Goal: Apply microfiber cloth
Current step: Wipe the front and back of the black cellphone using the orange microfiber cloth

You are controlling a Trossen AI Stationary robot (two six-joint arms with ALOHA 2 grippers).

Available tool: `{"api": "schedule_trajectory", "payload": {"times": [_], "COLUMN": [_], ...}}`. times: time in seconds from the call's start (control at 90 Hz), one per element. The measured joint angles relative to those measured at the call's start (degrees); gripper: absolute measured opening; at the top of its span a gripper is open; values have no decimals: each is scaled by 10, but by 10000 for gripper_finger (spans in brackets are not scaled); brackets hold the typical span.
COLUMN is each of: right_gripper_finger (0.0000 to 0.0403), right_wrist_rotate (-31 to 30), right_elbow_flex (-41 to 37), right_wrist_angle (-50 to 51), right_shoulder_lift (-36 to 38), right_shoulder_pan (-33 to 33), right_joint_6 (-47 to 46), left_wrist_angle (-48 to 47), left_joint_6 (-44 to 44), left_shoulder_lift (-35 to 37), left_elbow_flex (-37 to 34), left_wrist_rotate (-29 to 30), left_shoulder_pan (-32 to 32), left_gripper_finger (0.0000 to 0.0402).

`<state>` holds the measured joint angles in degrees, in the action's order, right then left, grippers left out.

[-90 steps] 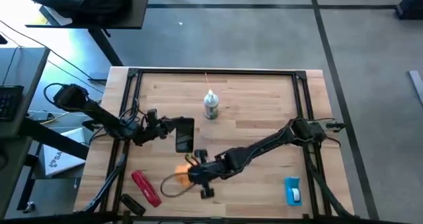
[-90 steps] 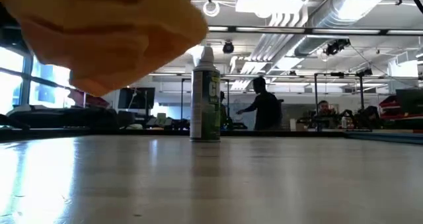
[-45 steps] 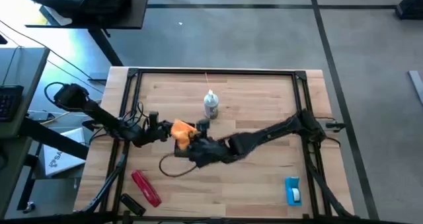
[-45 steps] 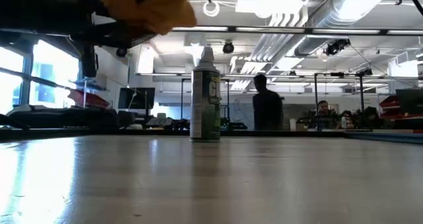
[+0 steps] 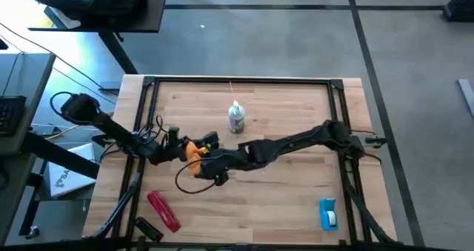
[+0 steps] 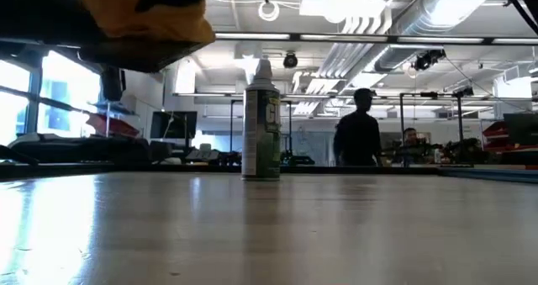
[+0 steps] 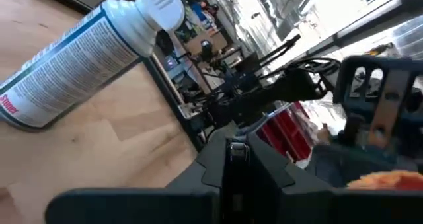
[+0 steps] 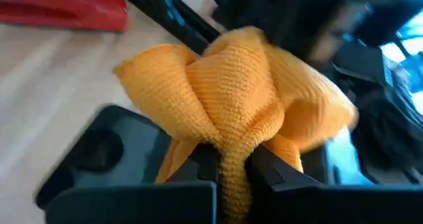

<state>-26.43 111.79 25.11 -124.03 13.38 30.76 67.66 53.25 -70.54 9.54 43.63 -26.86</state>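
Light wooden worktop (image 5: 296, 199) inside an open-plan workshop. Left pincer (image 5: 180, 149), grip state undeterminable, sits left of the spray can (image 5: 236, 118). Right pincer (image 5: 198, 164) clamps the microfiber cloth (image 8: 231, 98) beside it; phone hidden.

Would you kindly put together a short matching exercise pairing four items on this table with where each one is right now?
Things:
1. microfiber cloth
2. spray can
3. red tool
4. blue object

Places:
A. lying near the table's front left corner
B. standing upright toward the back middle of the table
C. pinched in the right gripper, close to the left gripper
D. lying near the table's front right corner

Pairs: 1-C, 2-B, 3-A, 4-D
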Motion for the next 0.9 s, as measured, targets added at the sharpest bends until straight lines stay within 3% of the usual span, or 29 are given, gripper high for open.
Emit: {"api": "schedule_trajectory", "payload": {"times": [0.267,0.367,0.556,0.778,0.9], "right_gripper_finger": [3,3,3,3,3], "right_wrist_rotate": [-181,-184,-60,175,215], "right_elbow_flex": [-1,-1,-1,-1,-1], "right_wrist_angle": [178,207,131,-16,-61], "right_shoulder_lift": [50,67,74,35,2], "right_shoulder_pan": [19,28,58,33,11], "right_joint_6": [-73,-82,-5,74,94], "left_wrist_angle": [-13,-10,-13,-13,-24], "left_joint_6": [6,4,4,17,20], "left_shoulder_lift": [0,1,1,1,0], "left_elbow_flex": [0,2,2,1,7], "left_wrist_rotate": [-34,-36,-29,-54,-72], "left_shoulder_pan": [-9,-8,-3,-2,-6], "left_gripper_finger": [15,15,15,15,15]}}
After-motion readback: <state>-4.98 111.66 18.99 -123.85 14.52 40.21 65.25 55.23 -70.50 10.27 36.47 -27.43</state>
